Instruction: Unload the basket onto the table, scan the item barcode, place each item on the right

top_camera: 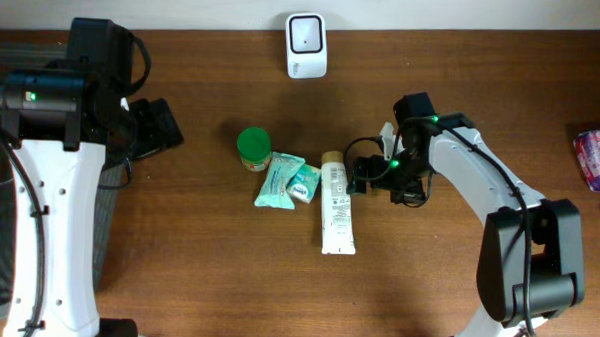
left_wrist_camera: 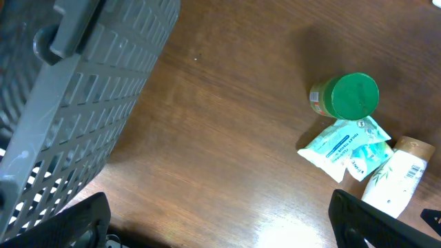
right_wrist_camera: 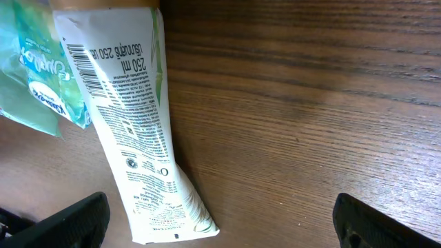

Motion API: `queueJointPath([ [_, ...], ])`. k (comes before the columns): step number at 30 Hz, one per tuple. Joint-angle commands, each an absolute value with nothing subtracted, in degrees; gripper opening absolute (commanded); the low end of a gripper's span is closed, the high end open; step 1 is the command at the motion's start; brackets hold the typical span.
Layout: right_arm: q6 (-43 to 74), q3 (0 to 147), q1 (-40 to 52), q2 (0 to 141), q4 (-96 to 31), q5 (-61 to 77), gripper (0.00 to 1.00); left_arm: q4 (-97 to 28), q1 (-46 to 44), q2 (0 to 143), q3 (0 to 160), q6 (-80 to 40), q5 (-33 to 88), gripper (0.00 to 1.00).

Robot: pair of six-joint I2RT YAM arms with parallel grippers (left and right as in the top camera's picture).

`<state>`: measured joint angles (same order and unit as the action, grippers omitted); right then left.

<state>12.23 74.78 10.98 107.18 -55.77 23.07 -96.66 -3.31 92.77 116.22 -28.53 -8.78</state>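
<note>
Scan not yet begun: nothing picked up.
Starts from the desk [top_camera: 226,276], with a grey basket [left_wrist_camera: 76,96] off its left edge beside the left tool [left_wrist_camera: 220,224], spread wide, empty, and well away from the goods. Finds the right tool [right_wrist_camera: 220,220] likewise wide apart and gripping nothing, just right of the white tube [top_camera: 337,215], which lies flat at mid-desk. Places two wipes packets [top_camera: 285,180] against the tube's left side and a green-lidded jar [top_camera: 253,147] just beyond them. Puts the white scanner [top_camera: 306,45] at the far edge, well apart from every item. Shows the barcode [right_wrist_camera: 86,65] face up near the tube's cap end. Leaves, by judgement, the whole job: grasp an item, most likely the tube, lift it, and turn its code to the scanner.
</note>
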Motion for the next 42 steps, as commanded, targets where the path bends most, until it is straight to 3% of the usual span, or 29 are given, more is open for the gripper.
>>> queueJointPath([
  [1,12.53,75.88,11.62,105.89,-55.86,23.59,0.99,-96.73,-3.09,91.85,116.84,-29.26,-8.78,0.99],
  [42,12.53,75.85,11.62,106.34,-53.56,23.59,0.99,-96.73,-3.09,91.85,116.84,-29.26,-8.78,0.99],
])
